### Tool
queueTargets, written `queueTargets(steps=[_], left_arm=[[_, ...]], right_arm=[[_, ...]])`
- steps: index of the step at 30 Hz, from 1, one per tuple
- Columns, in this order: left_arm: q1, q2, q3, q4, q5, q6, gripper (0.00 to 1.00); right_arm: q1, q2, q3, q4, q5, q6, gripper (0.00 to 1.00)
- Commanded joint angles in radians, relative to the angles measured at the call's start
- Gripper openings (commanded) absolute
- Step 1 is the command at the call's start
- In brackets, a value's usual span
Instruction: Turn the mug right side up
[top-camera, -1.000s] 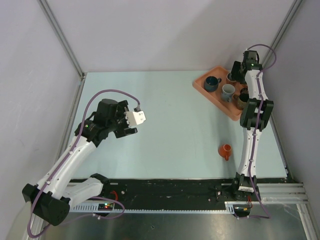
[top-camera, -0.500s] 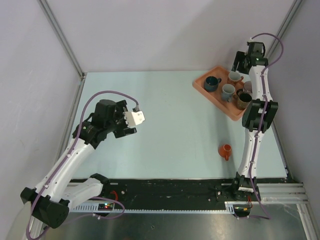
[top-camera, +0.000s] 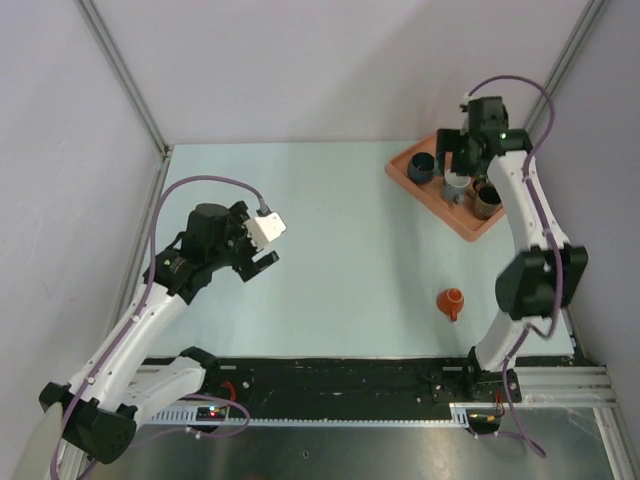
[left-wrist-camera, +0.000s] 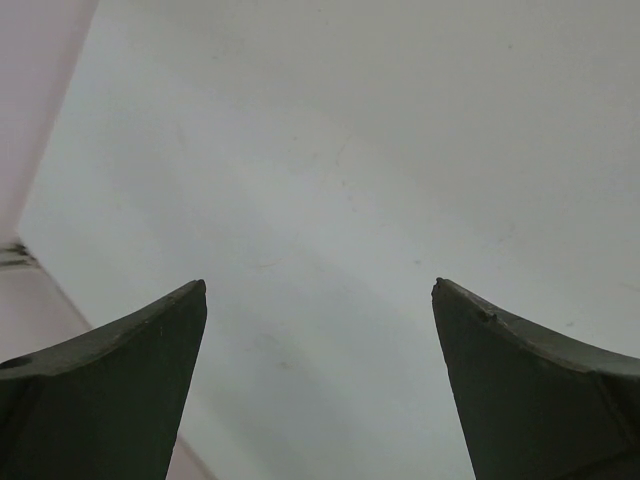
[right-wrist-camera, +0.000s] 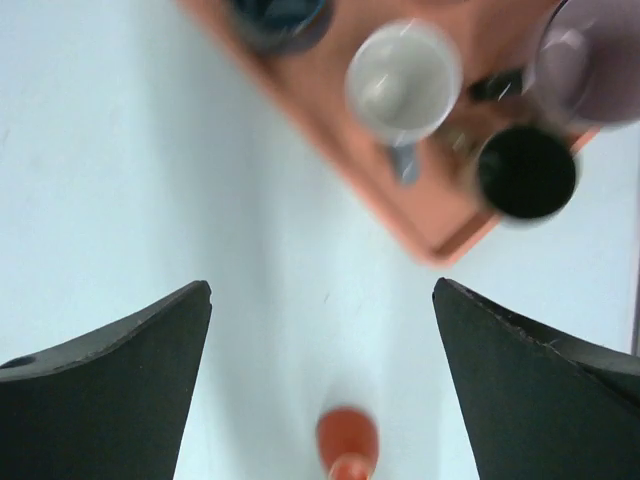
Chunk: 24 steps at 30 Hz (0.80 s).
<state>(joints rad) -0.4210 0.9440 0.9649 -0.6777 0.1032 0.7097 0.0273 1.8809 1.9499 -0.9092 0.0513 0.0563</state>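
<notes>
— From above, where's the orange mug (top-camera: 452, 301)?
— Alone by the table's (top-camera: 330, 200) near right edge, well apart from the tray (top-camera: 397, 172) of mugs (top-camera: 456, 184) in the far right corner. The right gripper (top-camera: 455, 165) hangs over that tray.
— Left wrist?
— The left gripper (left-wrist-camera: 320, 380) is spread wide and empty over bare table.
— Right wrist?
— Jaws are wide, holding nothing. The orange mug lies below, unobstructed.

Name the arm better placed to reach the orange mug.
Right. The orange mug sits on the right side of the table and shows in the wrist view of the right tool; the left tool sees only bare table.
</notes>
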Motion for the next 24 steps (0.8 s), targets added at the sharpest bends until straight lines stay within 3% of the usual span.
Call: queueTargets(steps=[1,7,14,18,24], left_arm=[[0.008,-0.039,-0.045,0.111,0.076,-0.280,0.98],[0.009,-0.097,-0.137,0.278,0.040,-0.446,0.98],[0.008,-0.158,-0.227,0.353,0.070,-0.555,0.98],[0.009,-0.194,-0.257,0.373,0.080,-0.572,0.98],[0.009,-0.247,-0.275,0.379,0.077,-0.576,0.98]], right_arm=[[0.127,-0.277,-0.282,-0.118,0.126,0.077,0.99],[0.306,-0.580,-0.665,-0.219,0.196,0.330,0.99],[0.493,-0.714,-0.991,-0.271,0.255,0.661,0.99],[0.501,-0.764,-1.160,-0.165,0.241,0.717,0.94],[0.483,-0.724,-1.188,-0.017,0.215,0.742,0.89]])
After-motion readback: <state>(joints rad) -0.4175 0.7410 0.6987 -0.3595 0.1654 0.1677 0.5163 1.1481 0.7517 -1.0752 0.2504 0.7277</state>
